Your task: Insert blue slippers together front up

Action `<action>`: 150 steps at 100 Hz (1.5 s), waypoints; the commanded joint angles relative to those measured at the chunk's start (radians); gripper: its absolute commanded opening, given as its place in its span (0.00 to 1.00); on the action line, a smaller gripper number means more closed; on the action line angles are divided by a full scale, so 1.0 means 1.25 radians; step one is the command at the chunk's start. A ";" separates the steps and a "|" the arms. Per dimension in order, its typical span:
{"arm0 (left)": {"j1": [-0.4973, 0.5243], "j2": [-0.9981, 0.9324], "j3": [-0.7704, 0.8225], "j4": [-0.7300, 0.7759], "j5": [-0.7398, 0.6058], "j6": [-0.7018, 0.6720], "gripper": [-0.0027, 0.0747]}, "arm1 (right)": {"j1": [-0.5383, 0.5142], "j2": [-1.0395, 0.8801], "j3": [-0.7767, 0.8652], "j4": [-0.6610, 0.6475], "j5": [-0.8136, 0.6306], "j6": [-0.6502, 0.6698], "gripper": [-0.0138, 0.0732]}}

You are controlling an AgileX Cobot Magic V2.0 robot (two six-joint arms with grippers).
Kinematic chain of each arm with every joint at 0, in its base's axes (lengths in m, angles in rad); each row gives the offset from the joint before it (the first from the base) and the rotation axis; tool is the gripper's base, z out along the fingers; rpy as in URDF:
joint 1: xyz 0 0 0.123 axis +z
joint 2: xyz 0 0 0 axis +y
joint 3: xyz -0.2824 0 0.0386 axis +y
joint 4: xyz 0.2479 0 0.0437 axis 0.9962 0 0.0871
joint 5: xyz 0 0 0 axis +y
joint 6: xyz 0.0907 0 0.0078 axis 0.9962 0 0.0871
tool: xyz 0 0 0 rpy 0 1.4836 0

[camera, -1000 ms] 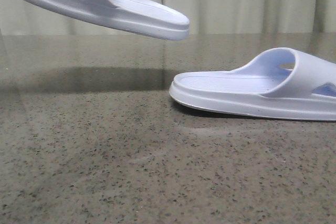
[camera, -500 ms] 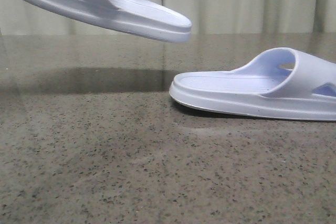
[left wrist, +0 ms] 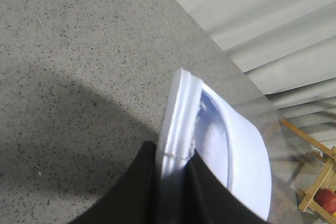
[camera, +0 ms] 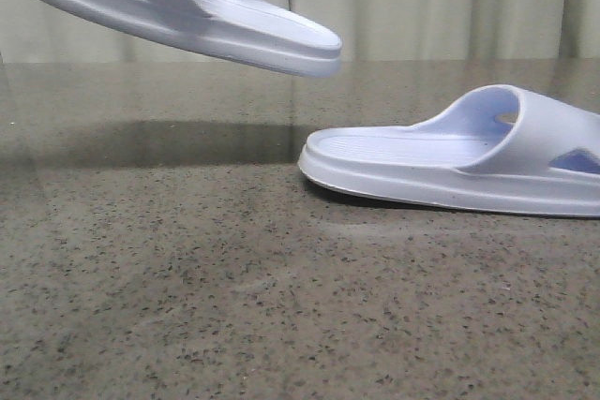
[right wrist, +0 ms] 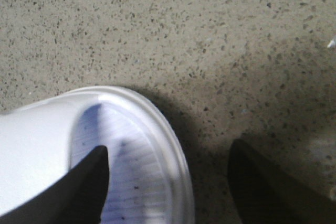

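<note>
**One slipper aloft, one on the tabletop**

Above the speckled grey-brown stone tabletop [camera: 187, 306], toward our left side, we hold one pale blue-white moulded foam slide sandal [camera: 187, 7] clear of the surface. In the front view it hangs tilted, its rounded end lower and pointing toward the centre, its wide strap and a triangular side cutout near the upper left corner. Its shadow lies as a dark band on the tabletop beneath it.

Our left tool [left wrist: 173, 174] is clamped on this raised sandal [left wrist: 210, 145]: in the left wrist view the two dark fingers [left wrist: 136, 182] press on either side of the sandal's rim, with the ribbed footbed showing beyond them.

The second pale blue-white foam slide sandal [camera: 450, 166] lies flat on the tabletop to the right, sole down, ribbed footbed up, its open flat end toward the centre and its strap near the right edge of the front view. The two sandals are apart; the raised one's low end hangs above the resting one's end.

Our right tool [right wrist: 168, 177] stands spread wide over the resting sandal [right wrist: 105, 156]. One dark finger [right wrist: 84, 187] is over the footbed inside the rim and the other over bare tabletop beside the sandal. We cannot tell whether either finger touches it.
</note>
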 commanded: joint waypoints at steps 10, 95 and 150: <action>0.003 -0.017 -0.021 -0.043 -0.005 0.002 0.06 | -0.003 0.002 -0.021 0.027 -0.022 0.001 0.49; 0.003 -0.017 -0.021 -0.057 -0.005 0.002 0.06 | -0.003 -0.128 -0.025 0.058 -0.440 0.001 0.04; 0.003 -0.017 -0.021 -0.105 0.045 0.003 0.06 | 0.002 -0.344 -0.086 0.134 -0.195 0.007 0.04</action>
